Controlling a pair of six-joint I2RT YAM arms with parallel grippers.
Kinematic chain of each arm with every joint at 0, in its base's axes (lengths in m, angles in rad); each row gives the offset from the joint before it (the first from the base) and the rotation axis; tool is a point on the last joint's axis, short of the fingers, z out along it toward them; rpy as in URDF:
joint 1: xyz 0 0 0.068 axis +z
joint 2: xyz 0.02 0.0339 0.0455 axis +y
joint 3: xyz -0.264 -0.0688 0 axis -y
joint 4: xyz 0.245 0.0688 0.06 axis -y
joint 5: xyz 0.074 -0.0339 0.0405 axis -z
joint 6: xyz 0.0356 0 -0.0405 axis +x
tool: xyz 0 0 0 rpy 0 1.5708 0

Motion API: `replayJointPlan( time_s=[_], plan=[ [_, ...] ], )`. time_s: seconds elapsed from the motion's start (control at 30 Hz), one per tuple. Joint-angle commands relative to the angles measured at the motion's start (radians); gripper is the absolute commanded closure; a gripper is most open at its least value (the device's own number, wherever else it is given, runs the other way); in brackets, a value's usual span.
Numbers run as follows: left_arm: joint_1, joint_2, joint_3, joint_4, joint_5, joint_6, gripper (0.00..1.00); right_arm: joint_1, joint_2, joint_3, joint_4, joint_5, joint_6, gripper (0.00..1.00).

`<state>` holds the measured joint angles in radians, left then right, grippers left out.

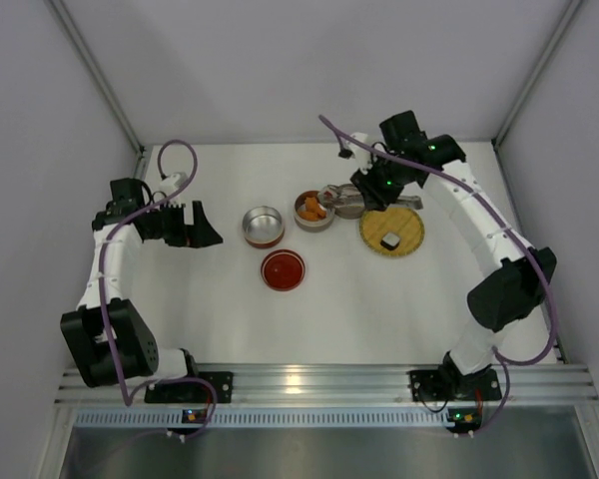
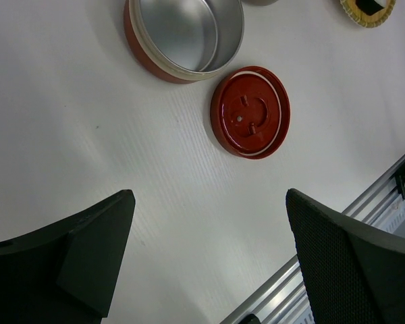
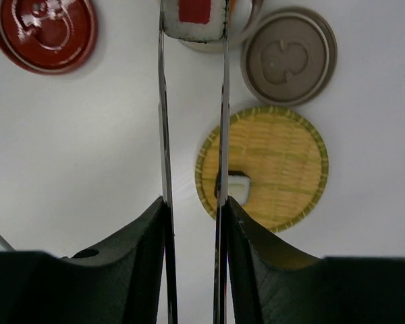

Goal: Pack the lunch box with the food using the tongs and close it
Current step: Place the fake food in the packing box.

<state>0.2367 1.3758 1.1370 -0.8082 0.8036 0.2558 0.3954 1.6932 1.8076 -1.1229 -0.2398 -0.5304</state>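
The right claw [image 3: 194, 206] is pressed together on the tongs [image 3: 163, 135]. Each black finger pushes on one silver arm, and the two arms run straight forward from between the fingers, almost parallel.

Just ahead of the claw, on the right in its wrist view, lies the round woven plate [image 3: 283, 148]. One white piece with a dark side [image 3: 240, 189] sits on it, partly hidden behind one arm of the tongs. Farther ahead, the tips of the tongs pinch a white roll with a red mark [image 3: 196, 17]. The roll is seen over the rim of the filled tin [image 1: 302, 224], in which orange chunks [image 1: 309, 207] lie. I cannot tell if the roll touches the tin.

To the right of the tips, a grey lid [image 3: 288, 56] lies flat on the table [image 3: 88, 135], just beside the plate. Far ahead on the left lies the red lid [image 3: 42, 30].

The left claw [image 2: 209, 256] is spread wide and holds nothing, with bare table under it. Ahead of it the red lid lies flat. Just beyond the lid stands the empty tin [image 2: 184, 34], silver inside and red outside. Farthest, at the right corner of this claw's view, only the edge of the woven plate shows.
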Motion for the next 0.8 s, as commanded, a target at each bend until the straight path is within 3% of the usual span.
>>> replayJointPlan(
  time_s=[0.0,0.33,0.77],
  plan=[
    [0.004,0.012,0.026,0.003,0.062,0.005,0.02,0.101,0.087,0.125,0.098,-0.020,0.105,0.77],
    [0.006,-0.007,-0.058,0.052,0.031,0.019,0.02,0.293,0.335,0.380,0.146,0.034,0.170,0.76],
    [0.006,0.005,-0.069,0.079,0.039,0.014,0.02,0.345,0.450,0.378,0.206,-0.006,0.217,0.74]
  ],
)
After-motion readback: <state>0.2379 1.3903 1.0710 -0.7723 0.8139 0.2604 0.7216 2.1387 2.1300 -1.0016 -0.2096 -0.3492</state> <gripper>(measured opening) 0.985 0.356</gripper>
